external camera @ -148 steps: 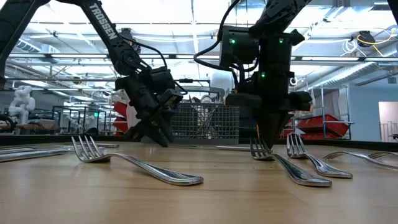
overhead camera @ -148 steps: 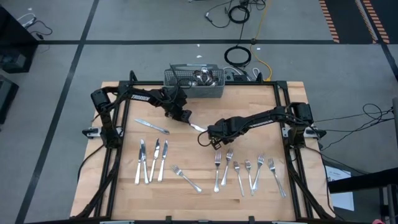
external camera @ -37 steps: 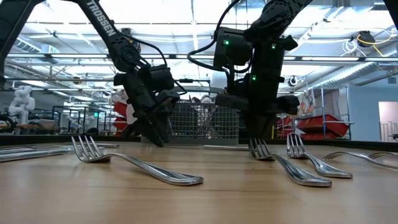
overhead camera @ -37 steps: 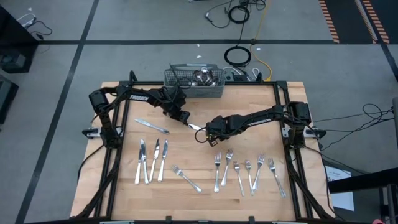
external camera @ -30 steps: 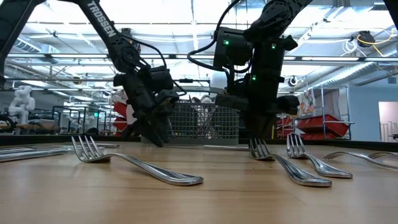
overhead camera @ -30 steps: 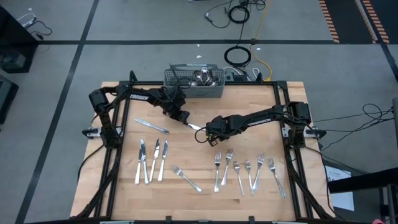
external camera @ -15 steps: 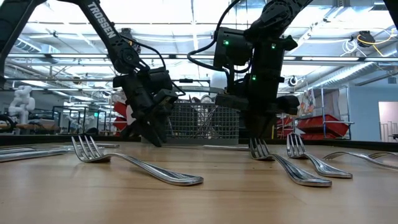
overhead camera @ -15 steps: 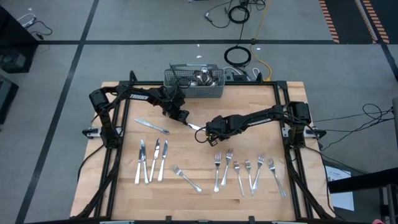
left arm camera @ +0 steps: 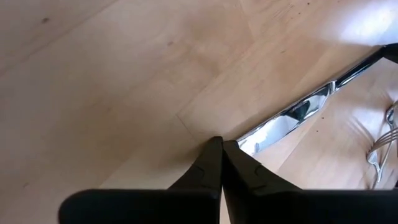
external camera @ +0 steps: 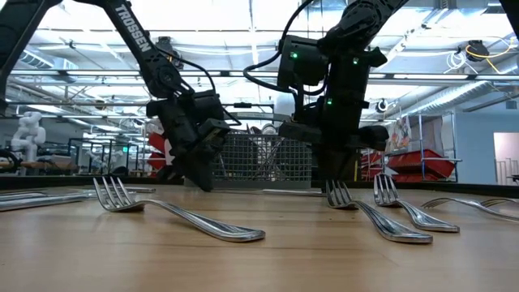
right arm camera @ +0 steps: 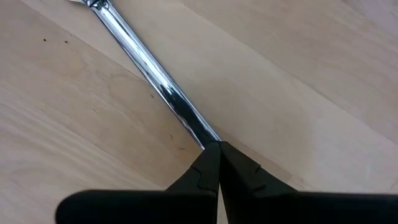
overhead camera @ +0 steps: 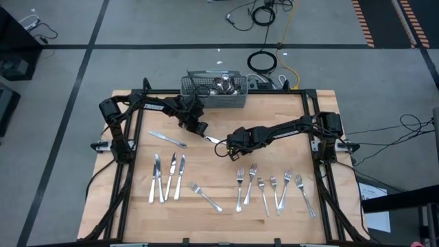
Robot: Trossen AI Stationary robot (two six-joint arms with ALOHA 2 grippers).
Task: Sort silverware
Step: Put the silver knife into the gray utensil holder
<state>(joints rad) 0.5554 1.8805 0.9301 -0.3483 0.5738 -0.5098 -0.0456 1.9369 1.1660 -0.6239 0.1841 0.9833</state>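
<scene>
- My left gripper reaches from the left side toward the middle of the pale wooden table, tipped down low. Its jaws are pinched tight on one end of a shiny silver table knife.
- My right gripper reaches in from the right, also low. Its jaws are clenched on the other end of that knife, which stretches between my two grippers near the table's middle.
- Four more shiny knives lie side by side near the left front. One knife lies alone behind them.
- A row of silver forks lies at the right front, and one fork sits between the groups.
- The grey wire-mesh basket stands at the back edge. I cannot tell what pieces are inside.
- From table height, part of the held knife shows as a thin strip between my grippers.
</scene>
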